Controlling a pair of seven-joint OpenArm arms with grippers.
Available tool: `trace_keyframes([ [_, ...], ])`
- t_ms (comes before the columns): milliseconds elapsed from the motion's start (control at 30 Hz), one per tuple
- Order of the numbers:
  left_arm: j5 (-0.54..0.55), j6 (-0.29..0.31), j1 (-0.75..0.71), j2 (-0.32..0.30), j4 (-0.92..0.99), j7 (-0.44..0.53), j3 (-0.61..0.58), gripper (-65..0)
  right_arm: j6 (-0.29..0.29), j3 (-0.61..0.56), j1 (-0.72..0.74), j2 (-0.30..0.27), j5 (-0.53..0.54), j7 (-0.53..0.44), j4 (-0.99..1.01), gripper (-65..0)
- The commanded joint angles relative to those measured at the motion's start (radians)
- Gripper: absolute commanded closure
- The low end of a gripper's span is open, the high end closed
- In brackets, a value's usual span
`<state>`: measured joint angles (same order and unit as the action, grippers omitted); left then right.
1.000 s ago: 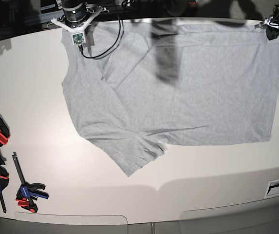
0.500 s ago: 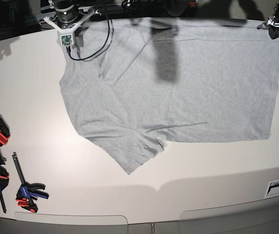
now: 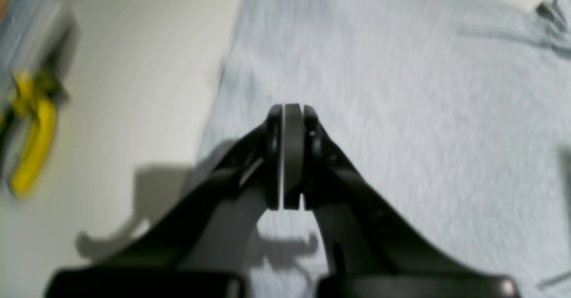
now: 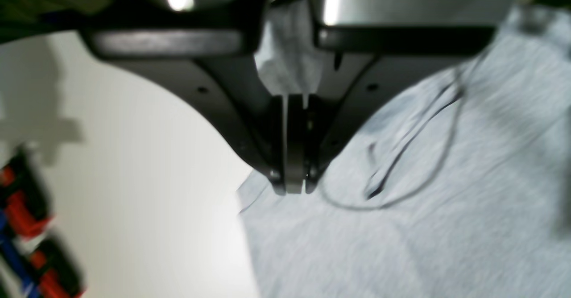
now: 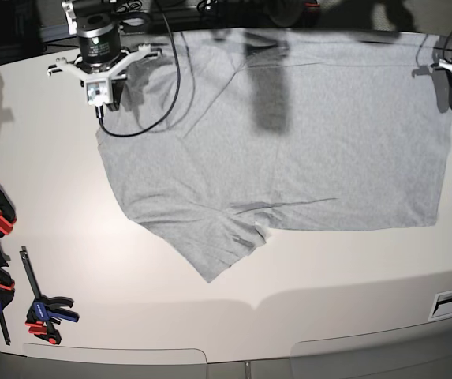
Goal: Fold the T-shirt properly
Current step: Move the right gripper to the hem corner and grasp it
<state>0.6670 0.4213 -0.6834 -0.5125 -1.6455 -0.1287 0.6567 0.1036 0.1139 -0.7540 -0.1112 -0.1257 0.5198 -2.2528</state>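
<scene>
We see a white worktop (image 5: pixel 352 276) under a hard light, its far edge running into a dark band of equipment. Along the worktop's left edge lie red, blue and black bar clamps (image 5: pixel 40 308), and another pokes in at the near right corner. A blurred yellow-handled tool (image 3: pixel 33 142) shows beside the cloth in the left wrist view.

The T-shirt (image 5: pixel 289 150), light heather grey with its plain side up, lies spread flat across the far half of the worktop, one short sleeve pointing toward the near edge and a few creases near it. Shadows of the arms fall across its far part.

The right end effector (image 4: pixel 293 180) is clenched, pads pressed together, poised at the shirt's far left corner; we see a fold of grey cloth between its finger bases, but cannot tell whether cloth is pinched at the tips. A thin black cable (image 5: pixel 151 110) loops over the shirt beside it.

The left end effector (image 3: pixel 292 155) is likewise clenched, pads meeting with nothing visible between them, above the shirt's far right corner.
</scene>
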Motion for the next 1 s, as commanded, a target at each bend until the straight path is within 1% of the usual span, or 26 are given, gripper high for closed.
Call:
trace_keyframes([
  [0, -0.008, 0.000, 0.010, -0.018, -0.019, 0.034, 0.012, 0.0, -0.006, 0.003, 0.016, -0.002, -0.008, -0.027, -0.018, 0.0],
  [67, -0.022, 0.000, 0.037, -0.017, -0.019, 0.025, 0.012, 0.0, -0.006, 0.004, 0.062, -0.002, -0.010, -0.027, -0.018, 0.0],
  [200, -0.021, 0.000, 0.078, -0.017, -0.018, -0.039, 0.012, 0.0, -0.006, 0.004, 0.167, 0.003, -0.009, -0.026, -0.002, 0.0],
  [267, -0.020, 0.001, 0.085, -0.017, -0.019, -0.047, 0.012, 0.0, -0.002, 0.004, 0.227, 0.003, -0.008, -0.028, 0.025, 0.0],
  [300, -0.020, 0.001, 0.085, -0.017, -0.019, -0.048, 0.012, 0.0, 0.001, 0.004, 0.260, 0.003, -0.009, -0.032, 0.046, -2.0],
  [367, -0.020, 0.001, 0.085, -0.017, -0.018, -0.068, 0.012, 0.0, 0.002, 0.004, 0.330, 0.003, -0.009, -0.044, 0.101, -18.0],
  [400, -0.020, 0.001, 0.085, -0.017, -0.018, -0.076, 0.012, 0.0, 0.002, 0.004, 0.368, 0.003, -0.010, -0.054, 0.137, -22.6],
  [433, -0.021, 0.001, 0.085, -0.017, -0.018, -0.082, 0.012, 0.0, 0.001, 0.004, 0.408, 0.002, -0.009, -0.061, 0.178, -24.1],
  [533, -0.021, 0.001, 0.085, -0.017, -0.018, -0.092, 0.012, 0.0, 0.011, 0.004, 0.542, -0.006, -0.004, -0.058, 0.336, -24.1],
  [600, -0.020, 0.000, 0.085, -0.017, -0.018, -0.112, 0.012, 0.0, 0.060, 0.013, 0.640, -0.016, 0.020, -0.033, 0.463, -24.1],
  [633, -0.020, 0.000, 0.085, -0.017, -0.018, -0.120, 0.012, 0.0, 0.094, 0.020, 0.693, -0.022, 0.055, -0.009, 0.533, -24.1],
  [667, -0.021, 0.000, 0.085, -0.017, -0.018, -0.127, 0.012, 0.0, 0.139, 0.033, 0.748, -0.029, 0.095, 0.020, 0.605, -24.1],
  [767, -0.024, 0.001, 0.082, -0.017, -0.018, -0.137, 0.012, 0.0, 0.299, 0.090, 0.924, -0.048, 0.251, 0.127, 0.832, -24.1],
  [833, -0.024, 0.001, 0.082, -0.017, -0.018, -0.138, 0.012, 0.0, 0.378, 0.140, 1.033, -0.064, 0.331, 0.185, 0.978, -24.1],
  [900, -0.024, 0.000, 0.082, -0.017, -0.018, -0.137, 0.012, 0.0, 0.423, 0.185, 1.129, -0.091, 0.387, 0.215, 1.124, -24.2],
  [967, -0.023, 0.000, 0.082, -0.017, -0.018, -0.137, 0.012, 0.0, 0.450, 0.218, 1.214, -0.126, 0.400, 0.224, 1.268, -24.3],
])
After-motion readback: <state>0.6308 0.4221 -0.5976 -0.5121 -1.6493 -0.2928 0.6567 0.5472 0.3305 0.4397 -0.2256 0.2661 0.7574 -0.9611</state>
